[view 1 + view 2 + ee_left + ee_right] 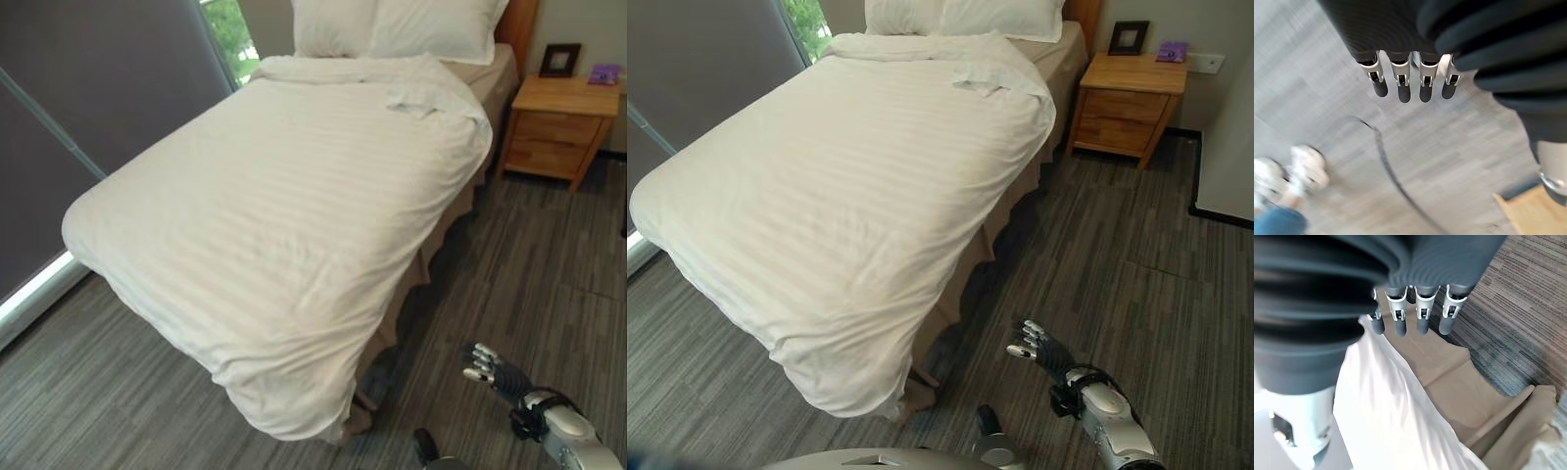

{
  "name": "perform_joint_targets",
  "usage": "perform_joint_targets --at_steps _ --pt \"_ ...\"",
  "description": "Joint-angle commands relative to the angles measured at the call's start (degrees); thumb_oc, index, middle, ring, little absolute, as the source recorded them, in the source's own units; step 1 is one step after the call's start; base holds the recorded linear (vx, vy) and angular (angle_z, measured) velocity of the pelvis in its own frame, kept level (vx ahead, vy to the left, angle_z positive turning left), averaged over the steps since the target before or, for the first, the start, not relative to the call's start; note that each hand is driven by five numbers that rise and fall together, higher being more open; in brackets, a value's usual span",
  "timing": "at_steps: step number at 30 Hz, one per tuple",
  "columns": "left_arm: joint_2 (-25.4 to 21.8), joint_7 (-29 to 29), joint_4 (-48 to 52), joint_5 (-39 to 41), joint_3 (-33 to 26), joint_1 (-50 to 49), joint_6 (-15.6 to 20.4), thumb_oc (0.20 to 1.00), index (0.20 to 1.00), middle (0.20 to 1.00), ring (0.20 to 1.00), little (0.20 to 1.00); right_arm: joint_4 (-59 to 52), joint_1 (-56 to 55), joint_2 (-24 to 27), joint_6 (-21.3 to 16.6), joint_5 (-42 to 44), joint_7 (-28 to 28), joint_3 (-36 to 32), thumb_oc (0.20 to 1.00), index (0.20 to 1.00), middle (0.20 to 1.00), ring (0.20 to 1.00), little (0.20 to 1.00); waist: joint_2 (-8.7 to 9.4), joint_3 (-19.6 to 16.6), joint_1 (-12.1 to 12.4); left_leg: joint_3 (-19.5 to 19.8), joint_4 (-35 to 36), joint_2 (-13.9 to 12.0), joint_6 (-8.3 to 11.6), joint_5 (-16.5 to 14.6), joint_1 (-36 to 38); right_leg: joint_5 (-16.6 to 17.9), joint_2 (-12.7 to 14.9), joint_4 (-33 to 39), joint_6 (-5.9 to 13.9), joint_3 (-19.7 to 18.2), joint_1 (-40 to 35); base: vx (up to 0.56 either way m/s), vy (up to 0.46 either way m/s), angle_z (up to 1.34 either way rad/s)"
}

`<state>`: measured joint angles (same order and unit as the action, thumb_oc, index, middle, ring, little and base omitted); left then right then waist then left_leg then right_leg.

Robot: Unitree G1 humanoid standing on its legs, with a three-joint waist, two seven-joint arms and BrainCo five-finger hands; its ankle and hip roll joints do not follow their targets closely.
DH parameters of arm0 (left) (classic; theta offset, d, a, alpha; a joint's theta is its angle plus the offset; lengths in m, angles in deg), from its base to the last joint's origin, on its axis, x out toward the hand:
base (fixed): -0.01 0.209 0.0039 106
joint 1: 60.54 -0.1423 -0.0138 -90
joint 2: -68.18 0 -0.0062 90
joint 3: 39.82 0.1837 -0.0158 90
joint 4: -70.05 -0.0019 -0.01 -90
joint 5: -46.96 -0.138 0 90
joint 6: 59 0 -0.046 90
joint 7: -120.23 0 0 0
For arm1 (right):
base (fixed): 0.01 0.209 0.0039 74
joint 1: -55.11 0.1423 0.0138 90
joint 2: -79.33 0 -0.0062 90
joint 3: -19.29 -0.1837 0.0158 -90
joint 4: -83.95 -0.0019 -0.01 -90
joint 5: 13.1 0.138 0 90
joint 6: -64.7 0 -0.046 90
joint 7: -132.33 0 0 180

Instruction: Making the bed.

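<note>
Right robot hand [1038,345] low over the floor [1136,294], near right of the bed [495,83], fingers [1421,318] straight and holding nothing, likely placed to reach the hanging edge. Left robot hand [1410,78] also relaxed and empty, over floor. White duvet [284,206] spread across the mattress, mostly smooth, near corner drooping, far right corner rumpled below the pillows [402,27]. Beige bed skirt [1449,382] exposed beneath.
</note>
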<state>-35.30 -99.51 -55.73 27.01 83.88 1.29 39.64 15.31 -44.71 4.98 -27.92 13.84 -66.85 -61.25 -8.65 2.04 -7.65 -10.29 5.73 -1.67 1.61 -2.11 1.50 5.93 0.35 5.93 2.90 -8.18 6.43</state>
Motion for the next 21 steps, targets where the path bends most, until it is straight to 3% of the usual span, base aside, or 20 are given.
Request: perform_joint_targets --at_steps 1,2,3,4,5,6,7,9,10,11,12,14,20,21 --pt "-5.8 -1.3 5.2 12.2 -5.9 1.1 -0.5 1.0 1.0 1.0 1.0 1.0 -1.0 3.0 0.7 -1.1 0.3 -0.9 0.8 1.0 1.0 1.0 1.0 1.0 0.76 1.2 -0.9 1.9 -0.7 1.4 0.99 0.6 1.9 -1.0 2.8 -1.0 4.09 3.0 -4.5 0.0 0.0 0.0" --pt "-9.1 0.1 9.5 15.5 -8.3 1.2 -0.7 1.0 1.0 1.0 1.0 1.0 -0.7 2.7 0.9 -1.2 0.1 -1.1 1.1 1.0 1.0 1.0 1.0 1.0 0.69 1.3 -0.9 2.0 -0.7 1.4 1.04 0.7 1.9 -1.0 2.8 -1.0 4.06 3.2 -4.6 0.0 0.0 0.0" --pt "-9.2 0.0 9.7 15.6 -8.4 1.1 -0.8 1.0 1.0 1.0 1.0 1.0 -0.7 2.7 0.8 -1.2 0.1 -1.1 1.1 1.0 1.0 1.0 1.0 1.0 0.78 1.3 -1.0 2.0 -0.7 1.4 1.04 0.7 2.0 -1.0 2.9 -1.0 4.06 3.2 -4.6 -0.01 0.002 0.1" --pt "-19.7 0.4 26.2 30.8 -15.3 1.2 -3.1 1.0 1.0 1.0 1.0 1.0 -0.8 2.0 1.1 -1.6 0.5 -1.8 1.9 1.0 1.0 1.0 1.0 1.0 0.74 1.4 -0.8 2.3 -0.7 1.5 1.25 1.0 2.2 -0.9 3.0 -0.9 4.08 3.6 -5.1 -0.01 0.009 0.2" --pt "-24.5 -0.8 33.7 42.9 -21.9 0.0 -5.3 1.0 1.0 1.0 1.0 1.0 -1.0 1.4 1.2 -2.3 1.2 -2.3 1.9 1.0 1.0 1.0 1.0 1.0 0.39 1.4 -0.2 2.7 -0.7 1.5 1.34 1.2 2.6 -1.1 3.1 -0.9 4.19 4.0 -5.7 -0.04 -0.003 0.35" --pt "-28.6 -1.4 40.0 51.4 -24.7 -0.3 -7.0 1.0 1.0 1.0 1.0 1.0 -0.8 1.1 1.2 -2.7 1.5 -2.6 2.1 1.0 1.0 1.0 1.0 1.0 0.47 1.4 -0.2 3.0 -0.7 1.5 1.45 1.6 2.4 -0.9 3.1 -0.9 4.22 4.2 -5.6 -0.03 -0.007 0.32" --pt "-30.4 0.3 42.1 57.6 -30.4 -1.3 -6.6 1.0 1.0 1.0 1.0 1.0 -0.2 1.1 0.6 -3.4 1.3 -2.7 3.2 1.0 1.0 1.0 1.0 1.0 0.95 1.4 -0.1 3.3 -0.7 1.5 1.59 1.7 2.7 -1.1 3.1 -0.9 4.27 4.5 -6.1 -0.05 -0.03 0.19" --pt "-24.3 3.5 43.7 68.6 -37.5 2.6 -4.7 1.0 1.0 1.0 1.0 1.0 -1.0 0.6 -0.4 -4.6 0.5 -3.3 4.2 1.0 1.0 1.0 1.0 1.0 2.38 1.3 0.4 4.0 -0.7 1.5 1.88 2.4 2.4 -1.0 3.2 -0.9 4.35 5.1 -6.1 -0.04 -0.038 -0.07" --pt "-19.8 6.9 40.9 70.2 -37.7 6.1 -1.9 1.0 1.0 1.0 1.0 1.0 -2.3 0.1 -0.6 -5.2 0.2 -3.4 4.1 1.0 1.0 1.0 1.0 1.0 3.03 1.4 0.6 4.2 -0.7 1.5 1.89 2.4 2.6 -1.1 3.2 -0.9 4.34 5.2 -6.4 -0.04 -0.041 -0.03" --pt "-11.0 14.4 38.4 69.5 -38.2 12.6 1.9 1.0 1.0 1.0 1.0 1.0 -3.3 -0.3 -1.4 -5.7 -1.3 -2.7 4.2 1.0 1.0 1.0 1.0 1.0 4.01 1.5 0.9 4.5 -0.7 1.4 1.88 2.6 2.3 -1.2 3.3 -0.9 4.25 5.5 -6.3 0.0 0.0 0.0" --pt "-11.0 14.4 38.4 69.5 -38.1 12.7 1.9 1.0 1.0 1.0 1.0 1.0 -3.3 -0.3 -1.3 -5.7 -1.3 -2.8 4.1 1.0 1.0 1.0 1.0 1.0 3.96 1.5 0.9 4.6 -0.7 1.4 1.88 2.5 2.3 -1.2 3.3 -0.9 4.25 5.5 -6.4 -0.03 -0.016 0.1" --pt "-5.3 18.0 40.2 69.3 -39.0 16.6 4.6 1.0 1.0 1.0 1.0 1.0 -3.9 -1.1 -2.0 -5.6 -1.7 -2.5 3.6 1.0 1.0 1.0 1.0 1.0 5.07 1.8 0.7 4.4 -0.7 1.3 1.82 2.2 2.4 -1.4 3.2 -0.9 4.2 5.6 -6.6 -0.02 0.007 0.08" --pt "0.2 21.4 36.0 64.3 -35.0 20.5 6.0 1.0 1.0 1.0 1.0 1.0 -3.6 -1.6 -2.5 -5.2 -2.4 -2.1 3.3 1.0 1.0 1.0 1.0 1.0 6.16 2.4 0.0 3.8 -0.7 1.3 1.71 1.8 2.7 -1.3 3.2 -0.9 4.22 5.2 -6.8 -0.01 0.013 -0.03" --pt "2.7 22.9 33.6 63.6 -34.0 20.3 5.7 0.598 0.598 0.598 0.598 0.598 -3.3 -1.4 -2.8 -5.1 -2.4 -1.8 3.3 1.0 1.0 1.0 1.0 1.0 6.5 2.7 -0.2 3.6 -0.7 1.3 1.66 1.8 2.5 -1.3 3.1 -0.9 4.27 5.1 -6.6 -0.02 0.021 -0.04"
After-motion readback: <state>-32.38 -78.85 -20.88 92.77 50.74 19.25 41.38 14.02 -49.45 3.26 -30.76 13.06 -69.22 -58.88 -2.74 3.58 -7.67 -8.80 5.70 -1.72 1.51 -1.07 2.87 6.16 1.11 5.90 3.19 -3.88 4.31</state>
